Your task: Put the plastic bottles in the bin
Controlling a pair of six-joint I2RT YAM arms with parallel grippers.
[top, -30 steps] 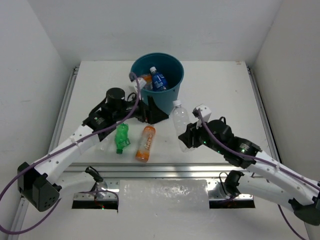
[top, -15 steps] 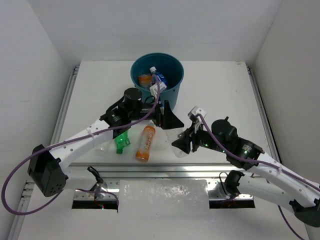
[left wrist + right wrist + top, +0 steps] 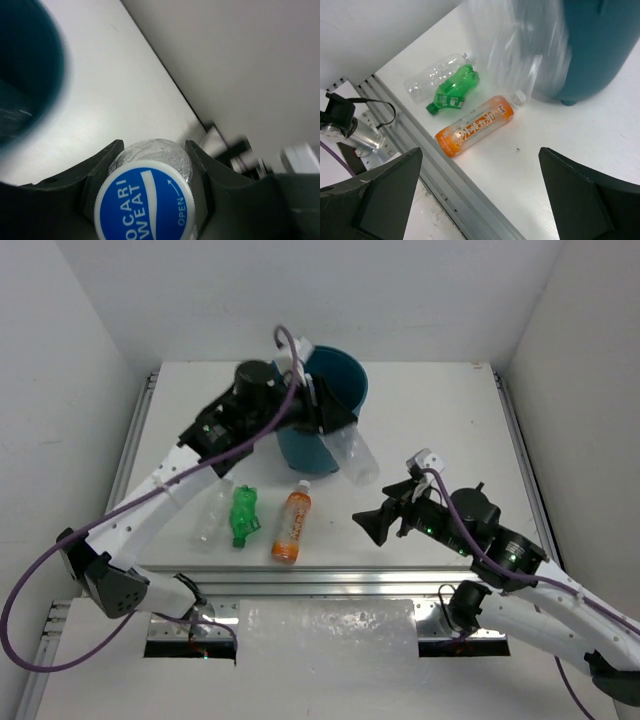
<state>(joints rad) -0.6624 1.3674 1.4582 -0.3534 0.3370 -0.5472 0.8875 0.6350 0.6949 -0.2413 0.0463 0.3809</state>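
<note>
Bottles in view numbered four: one clear bottle (image 3: 352,456) in the air and three lying on the worktop (image 3: 440,430). The clear bottle hung from the left fingers (image 3: 154,150), which were clenched around its neck just under the blue-and-white cap (image 3: 145,205). Its long axis slanted down toward the worktop's near right corner, with the body outside the near wall of the bin (image 3: 350,380). The bin stood by the middle of the far edge, its mouth just behind the held bottle. The coming move therefore seemed to turn on carrying the bottle back over the rim before any release.

The left arm (image 3: 190,465) was raised high and reached across to the bin's near rim, hiding much of the inside.

Toward the front edge, left of centre, lay the orange bottle (image 3: 291,525), the green bottle (image 3: 243,517) and a second clear bottle (image 3: 210,515). They lay side by side, their long axes roughly front to back.

The right fingers (image 3: 378,520) stood released and empty, well above the worktop just right of the orange bottle. They looked the nearer pair for it.
</note>
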